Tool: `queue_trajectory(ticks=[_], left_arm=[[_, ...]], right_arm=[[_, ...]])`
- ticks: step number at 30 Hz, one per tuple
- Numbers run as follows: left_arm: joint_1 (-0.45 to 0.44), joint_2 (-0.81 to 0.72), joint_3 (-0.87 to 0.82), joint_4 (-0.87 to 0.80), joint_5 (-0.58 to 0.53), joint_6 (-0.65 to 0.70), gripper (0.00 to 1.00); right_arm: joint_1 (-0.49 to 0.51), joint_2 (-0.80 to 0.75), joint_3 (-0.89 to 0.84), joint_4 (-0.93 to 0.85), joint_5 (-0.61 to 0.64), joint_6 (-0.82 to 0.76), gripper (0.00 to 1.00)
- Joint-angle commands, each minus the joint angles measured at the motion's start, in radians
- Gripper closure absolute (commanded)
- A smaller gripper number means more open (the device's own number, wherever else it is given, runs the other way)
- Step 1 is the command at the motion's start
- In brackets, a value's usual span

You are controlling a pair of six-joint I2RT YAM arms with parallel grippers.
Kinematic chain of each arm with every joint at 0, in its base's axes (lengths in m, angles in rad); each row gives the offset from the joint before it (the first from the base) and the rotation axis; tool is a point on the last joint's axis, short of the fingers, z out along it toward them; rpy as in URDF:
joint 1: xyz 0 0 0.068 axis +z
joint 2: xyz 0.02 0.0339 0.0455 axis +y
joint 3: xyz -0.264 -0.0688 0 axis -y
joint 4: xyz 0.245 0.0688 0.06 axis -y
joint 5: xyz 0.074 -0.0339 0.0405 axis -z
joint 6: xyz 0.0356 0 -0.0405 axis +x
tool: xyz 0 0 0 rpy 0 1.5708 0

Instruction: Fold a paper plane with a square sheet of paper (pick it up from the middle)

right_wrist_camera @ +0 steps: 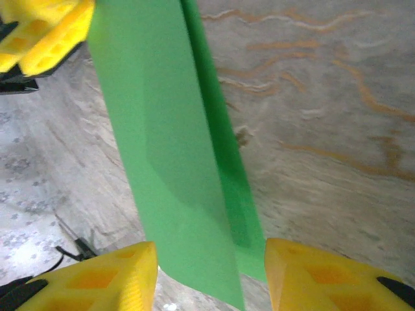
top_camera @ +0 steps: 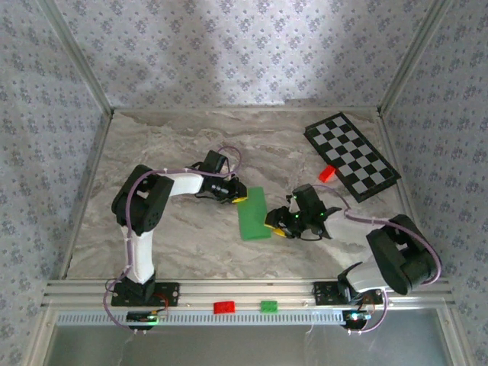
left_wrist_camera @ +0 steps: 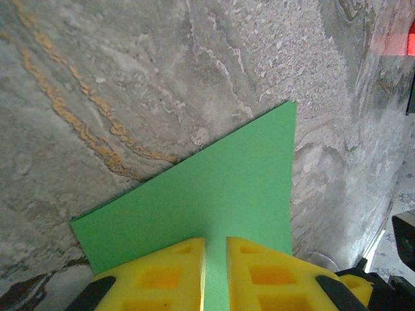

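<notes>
While it lies folded over into a long strip near the middle of the marble surface, the green sheet of paper is held at its far end by the left claw. Its yellow fingers are closed to a thin slit on the paper's edge. The right claw sits at the sheet's near right edge with its jaws apart, one yellow finger on each side of the strip's end and neither clamped on it. From the right wrist, the upper layer stands a little off the darker layer beneath, and the left claw's fingers show at the strip's other end. From the left wrist, the sheet spreads away from the fingers to a sharp corner over the veined stone.

A black-and-white checkered board lies well apart at the far right of the surface, with a small red brick just beside its near-left edge. On the metal rail at the near edge, between the two arm bases, rest another red brick and a green brick.
</notes>
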Motion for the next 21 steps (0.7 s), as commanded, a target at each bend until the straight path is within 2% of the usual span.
queue_trajectory(ticks=[1,7,13,18,21], left_arm=[[-0.004,0.008,-0.029,-0.045,-0.01,0.001,0.83],[-0.004,0.001,-0.034,-0.027,0.002,-0.009,0.83],[-0.013,-0.024,-0.046,-0.019,0.026,0.015,0.84],[-0.044,-0.059,-0.046,-0.062,0.029,0.08,0.84],[-0.054,-0.114,-0.06,-0.05,-0.011,0.08,0.83]], right_arm=[[0.0,0.032,0.026,0.092,-0.071,0.037,0.51],[-0.019,0.052,0.026,0.087,-0.062,0.042,0.51],[-0.095,-0.09,-0.002,-0.222,0.147,-0.006,0.52],[-0.248,-0.232,-0.1,-0.226,0.105,-0.023,0.53],[-0.299,-0.279,-0.108,-0.256,0.088,-0.068,0.53]])
